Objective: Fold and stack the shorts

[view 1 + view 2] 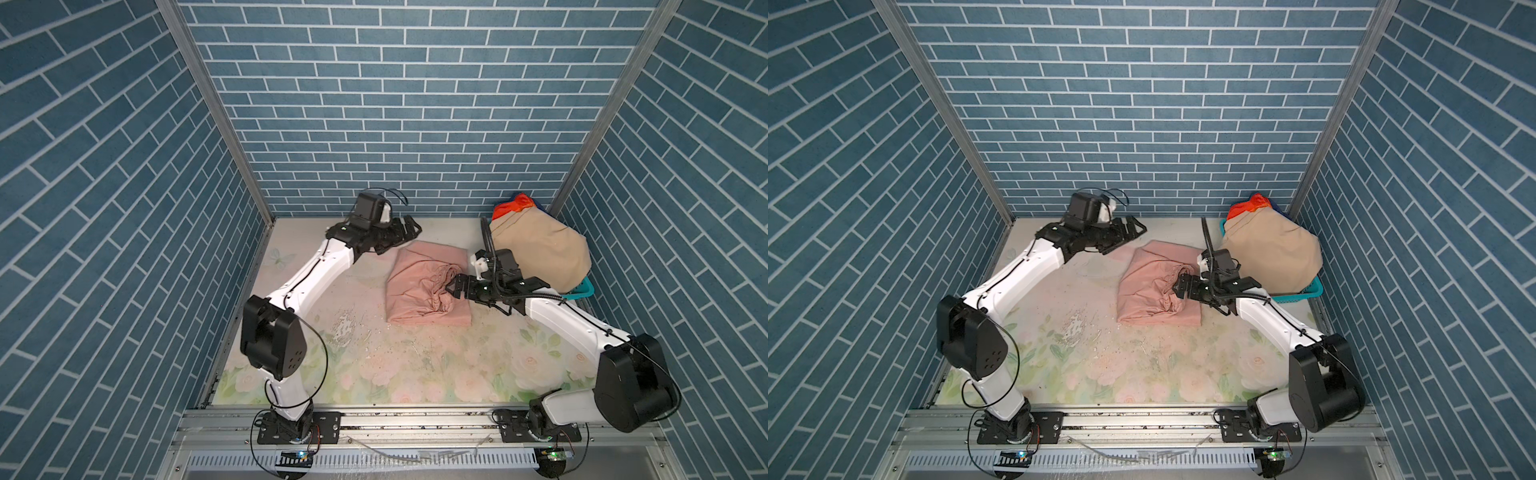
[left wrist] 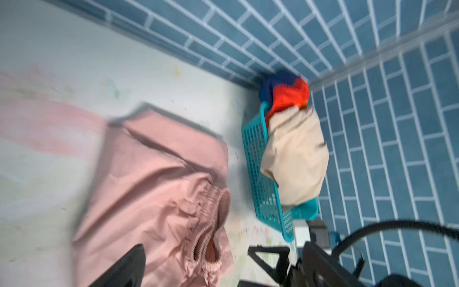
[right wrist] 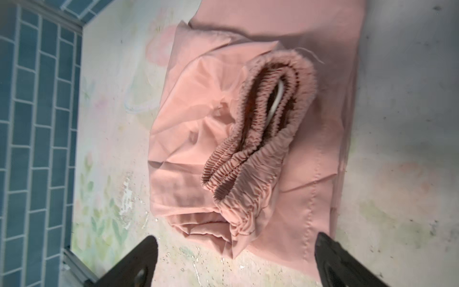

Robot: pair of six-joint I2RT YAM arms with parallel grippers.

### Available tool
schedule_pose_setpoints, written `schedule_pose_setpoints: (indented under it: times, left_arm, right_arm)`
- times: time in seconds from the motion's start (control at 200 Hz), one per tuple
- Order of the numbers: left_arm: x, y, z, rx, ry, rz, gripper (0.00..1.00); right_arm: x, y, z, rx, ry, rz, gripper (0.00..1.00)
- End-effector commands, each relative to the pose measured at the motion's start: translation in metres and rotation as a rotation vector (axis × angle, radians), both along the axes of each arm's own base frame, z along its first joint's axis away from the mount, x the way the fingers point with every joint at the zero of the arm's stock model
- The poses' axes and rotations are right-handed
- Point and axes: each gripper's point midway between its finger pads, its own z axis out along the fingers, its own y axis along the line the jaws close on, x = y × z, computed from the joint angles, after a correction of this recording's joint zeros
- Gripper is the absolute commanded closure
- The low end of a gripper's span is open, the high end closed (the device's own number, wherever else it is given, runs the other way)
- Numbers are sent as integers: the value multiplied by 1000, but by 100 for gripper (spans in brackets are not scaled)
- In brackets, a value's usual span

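Top view. I see the pale pink shorts point(image 1: 419, 291) lying folded at the centre of the floral table point(image 1: 374, 365), with the gathered waistband on top, towards the right. My right gripper point(image 1: 451, 286) hovers at that waistband, jaws spread wide and holding nothing. In the right wrist view both fingers stand well apart at the cloth's edge. My left gripper point(image 1: 409, 230), just off the shorts' upper left corner, has its jaws parted and empty. At upper right the beige shorts point(image 1: 540, 253) are heaped over the teal basket point(image 1: 582, 293). The red and navy shorts point(image 1: 513, 206) sit behind them in the corner.
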Motion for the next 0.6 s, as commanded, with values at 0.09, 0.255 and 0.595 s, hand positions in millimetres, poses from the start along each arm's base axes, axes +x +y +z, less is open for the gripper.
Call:
schedule_pose_setpoints:
  times: [0.09,0.255,0.595]
  left_arm:
    - [-6,-8,-68,-18,146,-29,0]
    - [-6,-10,-82,-35,170,-27,1]
    - [-7,-8,-103,-31,210,-35,0]
  right_arm:
    - [1,2,-35,-327,11,54,1]
    - [8,9,-55,-495,44,73,1]
    - [25,27,-74,-515,66,89,13]
